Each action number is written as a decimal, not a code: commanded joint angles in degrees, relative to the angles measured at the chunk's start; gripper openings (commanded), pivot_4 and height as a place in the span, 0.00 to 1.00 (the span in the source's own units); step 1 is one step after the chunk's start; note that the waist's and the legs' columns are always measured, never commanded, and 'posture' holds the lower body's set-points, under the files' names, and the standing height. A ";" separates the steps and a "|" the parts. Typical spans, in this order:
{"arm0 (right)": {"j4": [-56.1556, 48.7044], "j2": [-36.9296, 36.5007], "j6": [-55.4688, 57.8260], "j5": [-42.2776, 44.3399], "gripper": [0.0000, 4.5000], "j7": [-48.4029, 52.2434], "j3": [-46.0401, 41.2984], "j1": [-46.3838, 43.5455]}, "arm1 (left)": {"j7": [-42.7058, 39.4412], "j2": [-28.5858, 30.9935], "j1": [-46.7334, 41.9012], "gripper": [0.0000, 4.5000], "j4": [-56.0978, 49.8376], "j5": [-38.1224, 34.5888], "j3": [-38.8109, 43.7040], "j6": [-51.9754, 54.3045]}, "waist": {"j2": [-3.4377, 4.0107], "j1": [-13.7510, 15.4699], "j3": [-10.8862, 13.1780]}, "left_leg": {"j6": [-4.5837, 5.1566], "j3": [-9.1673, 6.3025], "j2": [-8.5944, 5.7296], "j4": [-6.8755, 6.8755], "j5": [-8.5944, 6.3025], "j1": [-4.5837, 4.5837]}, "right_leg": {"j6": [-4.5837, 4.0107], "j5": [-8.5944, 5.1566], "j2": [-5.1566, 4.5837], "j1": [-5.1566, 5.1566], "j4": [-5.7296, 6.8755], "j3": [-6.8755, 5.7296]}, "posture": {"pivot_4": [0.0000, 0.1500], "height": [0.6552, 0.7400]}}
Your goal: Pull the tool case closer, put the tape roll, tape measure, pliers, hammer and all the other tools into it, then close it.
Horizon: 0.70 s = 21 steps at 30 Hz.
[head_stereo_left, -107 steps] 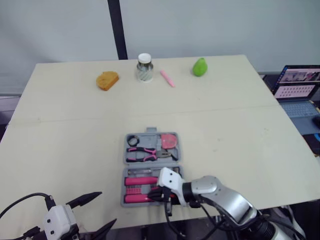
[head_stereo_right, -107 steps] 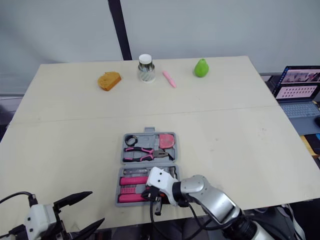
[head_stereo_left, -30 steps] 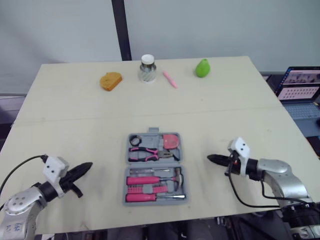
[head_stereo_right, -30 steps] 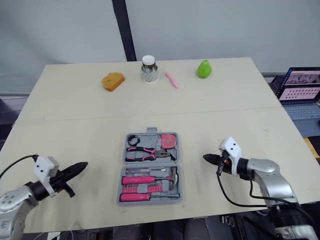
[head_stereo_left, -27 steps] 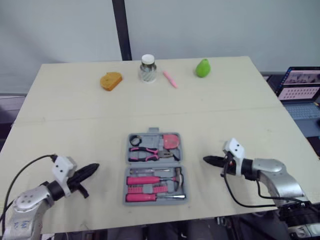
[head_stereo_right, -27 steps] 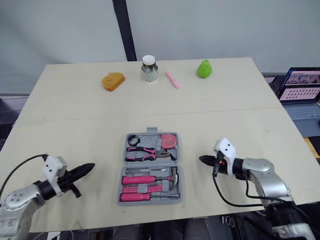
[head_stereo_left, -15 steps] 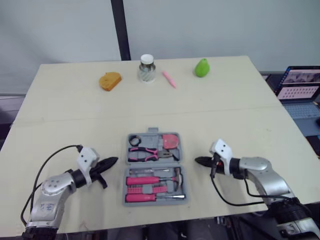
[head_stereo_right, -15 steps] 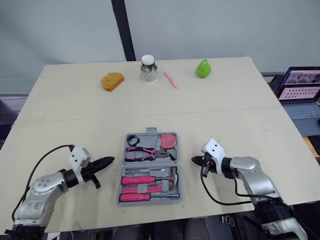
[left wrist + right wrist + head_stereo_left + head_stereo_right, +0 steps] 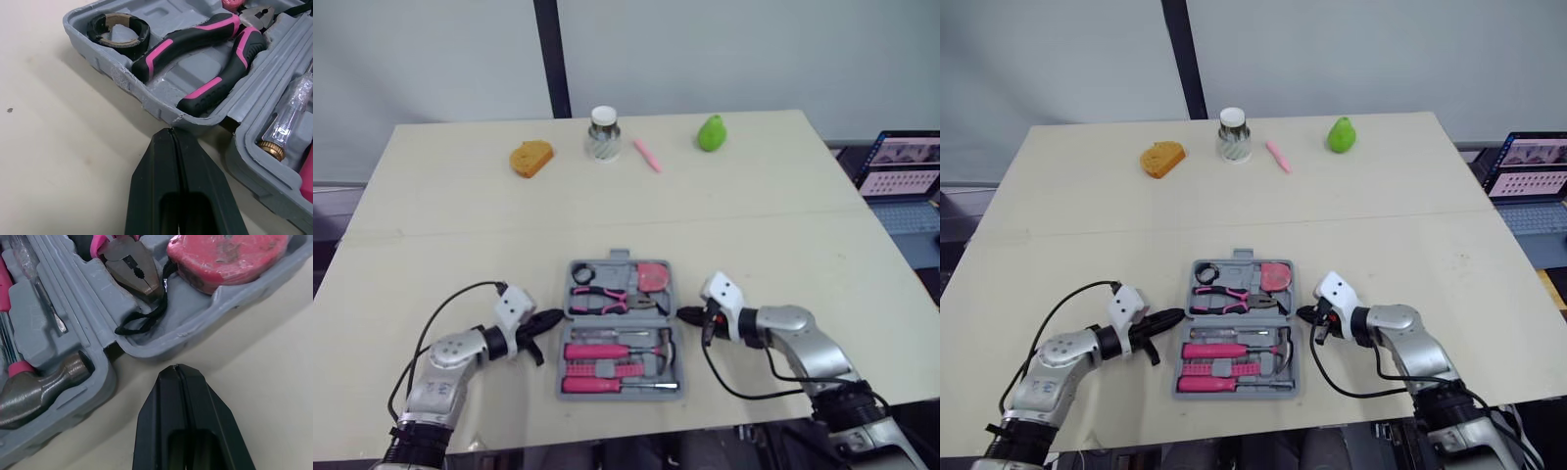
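Note:
The grey tool case (image 9: 674,338) lies open near the table's front edge. Its far half holds the black tape roll (image 9: 582,274), the pink-handled pliers (image 9: 607,297) and the red tape measure (image 9: 653,276). Its near half holds the hammer (image 9: 39,387), screwdrivers and pink-handled tools (image 9: 592,352). My left gripper (image 9: 553,318) is shut, with its tip at the case's left wall (image 9: 146,105) beside the hinge line. My right gripper (image 9: 683,315) is shut, and its tip points at the right wall (image 9: 161,350) just below the tape measure (image 9: 230,254). Whether either tip touches the case I cannot tell.
Along the table's far edge stand a slice of bread, a glass jar (image 9: 601,132), a pink pen (image 9: 642,155) and a green pear (image 9: 709,132). A laptop (image 9: 906,176) sits off the table's right side.
The left gripper has shut and moved from the table's front-left corner to the case's left wall, and the shut right gripper has moved from over the case's near half to its right wall. The case and its tools have not moved.

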 commanded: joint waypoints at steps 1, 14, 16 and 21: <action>-3.33 0.25 0.90 0.29 0.00 0.41 0.69 0.32 | -1.18 0.26 1.23 0.00 -2.42 0.42 -1.68 1.11 | 0.00 -0.04 0.00 | 0.00 0.00 0.01 0.00 0.00 0.00 | 0.00 0.00 0.00 0.00 0.01 0.00 | 1.00 1.00; -8.14 0.95 4.25 1.06 0.00 1.03 2.88 2.18 | -1.80 -0.27 4.31 0.00 -8.03 -1.60 -2.49 4.59 | 0.01 -0.09 0.00 | -0.01 -0.01 0.03 0.00 0.01 0.01 | 0.00 0.00 0.00 -0.01 0.02 0.00 | 1.00 1.00; -9.76 0.30 5.09 1.47 0.00 1.90 3.32 3.13 | -2.12 0.03 5.61 0.00 -9.65 -1.88 -2.69 5.59 | 0.01 -0.10 0.00 | -0.02 -0.02 0.03 -0.01 0.01 0.01 | 0.00 0.00 0.00 -0.01 0.02 0.00 | 1.00 1.00; -13.71 -1.28 6.87 2.44 0.00 2.99 3.51 5.57 | -2.41 1.12 9.53 0.00 -14.39 -2.50 -2.60 8.09 | 0.00 -0.08 0.00 | -0.02 -0.02 0.03 -0.02 0.00 0.01 | 0.00 0.00 0.00 0.00 -0.02 0.01 | 1.00 1.00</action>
